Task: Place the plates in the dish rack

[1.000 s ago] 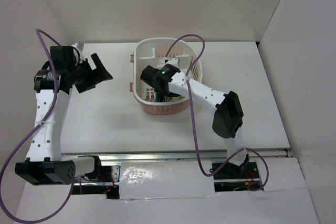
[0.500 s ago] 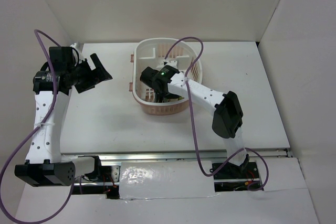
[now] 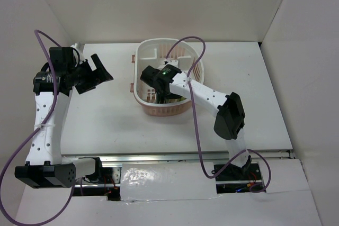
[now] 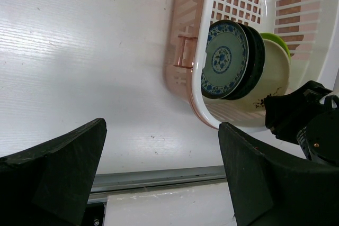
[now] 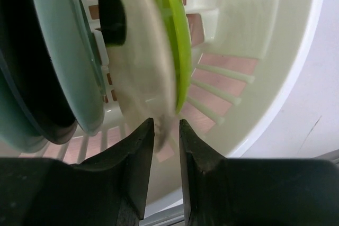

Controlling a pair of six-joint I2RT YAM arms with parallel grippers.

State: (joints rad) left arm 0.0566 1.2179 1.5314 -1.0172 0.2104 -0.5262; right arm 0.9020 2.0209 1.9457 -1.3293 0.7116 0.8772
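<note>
**A:** Our right gripper (image 5: 166, 126) holds its two black fingers a little apart. The blurred rim of the tan round plate with a dark patch (image 5: 140, 56) sits in that narrow gap, at the bottom centre of the right wrist view. Whether the pads press it, we cannot tell.

**B:** Where does that plate lie?

**A:** It stands on edge inside the large oval pale-pink and white slotted plastic dish rack (image 5: 254, 30), straight ahead of the fingers, with its flat face running along our line of reach. The lime-green round plate (image 5: 179, 35) stands close against it on the right. A pale teal round plate (image 5: 69, 51) and a glossy black round plate (image 5: 21, 78) stand to its left.

**B:** Then we judge that any pull-back should run along the plate's plane, not across it, or the row may tip. And the other arm?

**A:** Our left gripper (image 4: 161, 125) is spread wide over the white table (image 4: 79, 51), well apart from the rack, so the right arm is nearer.

**B:** The left wrist view adds what the right lacks: the teal-blue patterned face of the front plate (image 4: 225, 59), with the row leaning together at the upper right. From the top view, our right arm hides nearly all of it.
</note>
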